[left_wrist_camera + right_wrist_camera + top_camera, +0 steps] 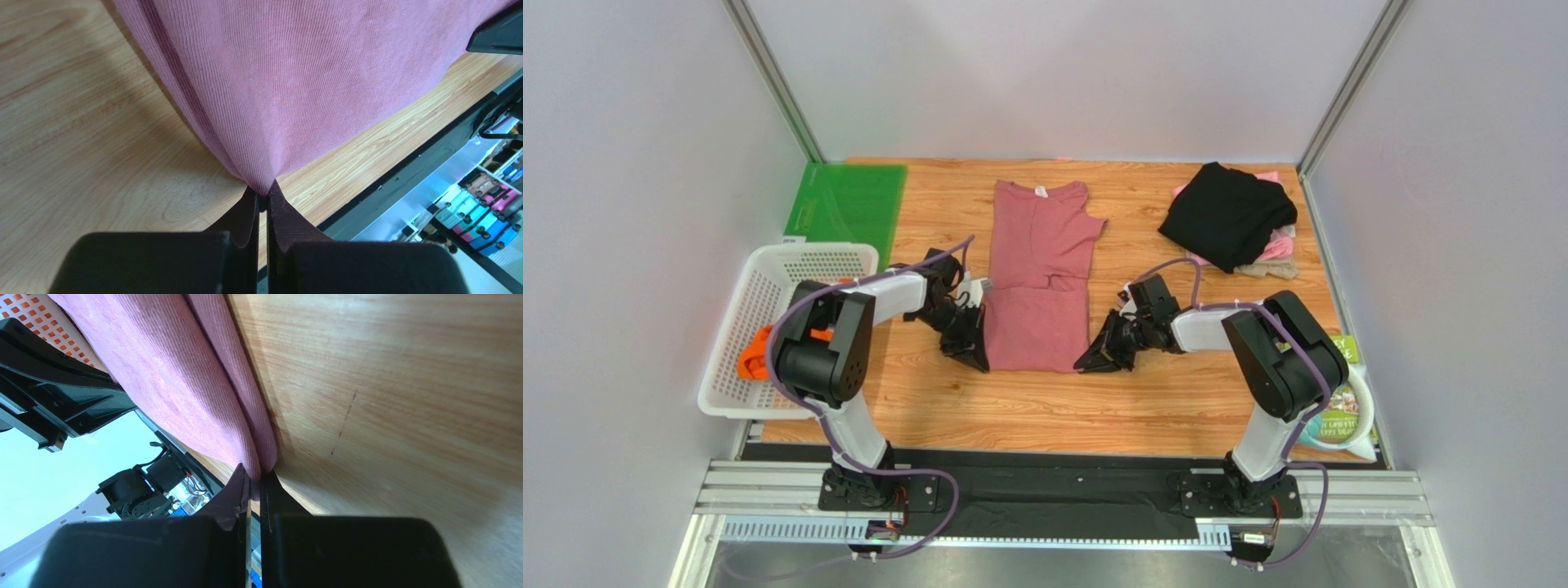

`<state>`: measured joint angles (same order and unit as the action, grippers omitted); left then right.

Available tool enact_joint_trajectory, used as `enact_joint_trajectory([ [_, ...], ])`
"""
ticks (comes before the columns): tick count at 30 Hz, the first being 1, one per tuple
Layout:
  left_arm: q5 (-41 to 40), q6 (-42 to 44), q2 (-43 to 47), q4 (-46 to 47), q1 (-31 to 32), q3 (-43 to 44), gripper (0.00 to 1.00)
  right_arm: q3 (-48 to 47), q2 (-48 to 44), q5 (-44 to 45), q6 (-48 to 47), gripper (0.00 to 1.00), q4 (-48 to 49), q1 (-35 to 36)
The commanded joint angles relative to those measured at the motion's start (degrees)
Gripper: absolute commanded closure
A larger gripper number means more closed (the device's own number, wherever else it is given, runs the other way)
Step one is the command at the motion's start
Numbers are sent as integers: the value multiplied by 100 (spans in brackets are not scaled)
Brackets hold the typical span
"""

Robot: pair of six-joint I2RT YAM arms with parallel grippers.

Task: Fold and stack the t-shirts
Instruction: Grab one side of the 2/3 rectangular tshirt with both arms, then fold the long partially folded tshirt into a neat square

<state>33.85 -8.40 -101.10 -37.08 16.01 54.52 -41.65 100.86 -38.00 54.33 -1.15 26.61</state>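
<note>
Basket (787, 272) sits far left; next, your left jaws are closed tight on the near-left hem corner of the dusty-rose t-shirt (1038, 276) spread on the bench (1014, 410). Your right jaws pinch its near-right corner, and the black t-shirt (1226, 214) lies heaped far right.

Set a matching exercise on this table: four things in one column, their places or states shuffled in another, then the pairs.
1 dusty-rose t-shirt
2 black t-shirt
3 white basket
4 green board

A on a heap, far right
B left table edge, something orange inside
C flat, far left corner
D mid-table, near corners in the shut jaws of left gripper and right gripper

Pairs: 1-D, 2-A, 3-B, 4-C
</note>
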Motion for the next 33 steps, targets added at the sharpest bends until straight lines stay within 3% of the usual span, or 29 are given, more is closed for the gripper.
enact_joint_trajectory([
  [1,139,269,125,-308,25,190,100,-151,-136,100,-115,100,-149,46],
  [16,710,646,574,-941,16,348,100,69,-1121,231,-221,100,-685,55],
  [26,1721,1578,1196,-2864,34,691,100,579,-2377,337,-150,100,-1221,169],
  [33,1941,1693,2041,-3077,60,464,100,553,-3458,556,-1,100,-1985,476],
])
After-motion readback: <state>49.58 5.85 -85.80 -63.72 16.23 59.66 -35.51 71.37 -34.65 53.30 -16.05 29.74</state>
